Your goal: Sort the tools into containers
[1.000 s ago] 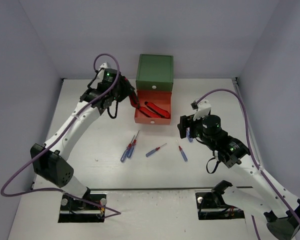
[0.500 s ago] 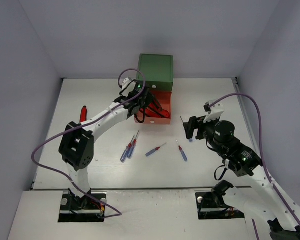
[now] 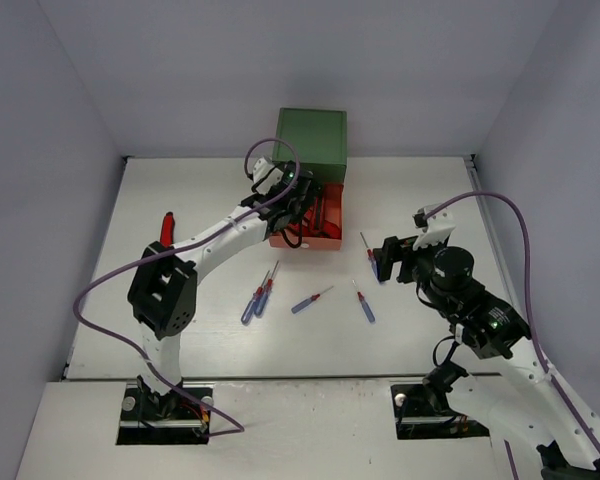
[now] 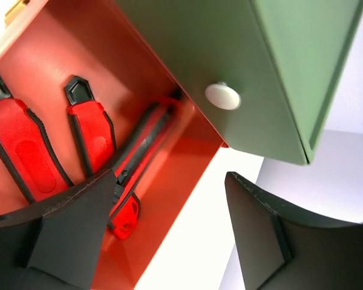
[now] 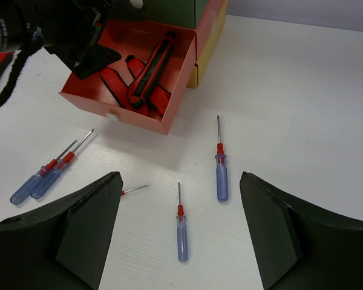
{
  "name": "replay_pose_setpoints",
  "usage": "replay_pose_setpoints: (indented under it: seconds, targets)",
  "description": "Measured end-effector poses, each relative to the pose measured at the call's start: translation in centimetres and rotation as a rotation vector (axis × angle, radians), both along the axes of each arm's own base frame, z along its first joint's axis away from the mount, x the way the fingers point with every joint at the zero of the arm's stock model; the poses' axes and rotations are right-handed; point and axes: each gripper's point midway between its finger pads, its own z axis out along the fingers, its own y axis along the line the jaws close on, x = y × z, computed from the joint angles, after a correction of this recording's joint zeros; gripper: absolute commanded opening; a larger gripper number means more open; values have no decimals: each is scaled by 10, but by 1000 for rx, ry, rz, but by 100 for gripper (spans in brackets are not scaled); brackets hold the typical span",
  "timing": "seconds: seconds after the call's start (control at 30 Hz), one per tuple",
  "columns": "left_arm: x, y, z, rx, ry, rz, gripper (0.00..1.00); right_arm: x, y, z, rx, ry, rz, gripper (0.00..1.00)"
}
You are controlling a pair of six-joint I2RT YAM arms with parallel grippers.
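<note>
Screwdrivers, five, blue-handled with thin shafts, lie loose on the table near the open red drawer. They look light, stiff and apt to roll, so take each across its handle. Your right gripper hovers wide open and empty beside the farthest screwdriver. Your left gripper, also wide and empty, hangs over the drawer, which holds three red-and-black cutters. One red tool lies far left.

Robotics laboratory cell: plain pale-grey wall panels enclose a flat white bench on three sides (white-and-black jointed robot arms bolted at its near edge: left arm, right arm).
</note>
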Motion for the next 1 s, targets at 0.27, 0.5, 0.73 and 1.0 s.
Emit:
replay_pose_setpoints:
  seconds: [0.27,0.5,0.73,1.0]
  targets:
    - [-20,32,21,193,-16,-69,71,8,4,-16,-56,43,2,77]
    - [-21,157,58,475,-19,-68,71,15,8,-30,-104,85,7,77]
    - [-23,288,13,781,207,-96,71,20,10,-34,-133,99,12,77]
    - [-29,324,-106,930,564,-379,71,21,11,-35,-134,105,11,77]
